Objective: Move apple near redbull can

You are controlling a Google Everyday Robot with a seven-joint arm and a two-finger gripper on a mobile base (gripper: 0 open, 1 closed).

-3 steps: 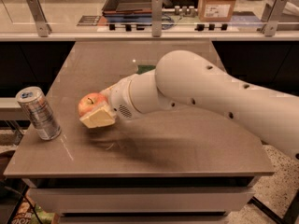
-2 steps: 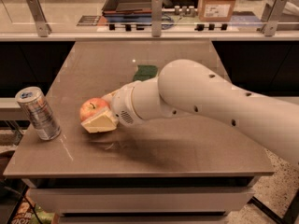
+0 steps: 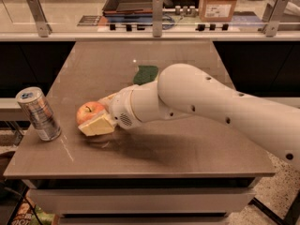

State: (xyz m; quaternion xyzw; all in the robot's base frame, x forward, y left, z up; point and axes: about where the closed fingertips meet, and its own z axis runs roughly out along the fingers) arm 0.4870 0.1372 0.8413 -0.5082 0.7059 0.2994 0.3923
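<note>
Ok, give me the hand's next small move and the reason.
Probably shift the hand a little left toward the can, then set down and release. The hand looks closed on the apple, one finger in front and one behind, low over the table. A strip of bare tabletop separates the apple from the can, which stands upright by the left edge.

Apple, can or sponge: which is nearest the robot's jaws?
The apple: the gripper, left of middle on the table, has its jaws around it. The redbull can stands apart; the green sponge lies behind the arm.
</note>
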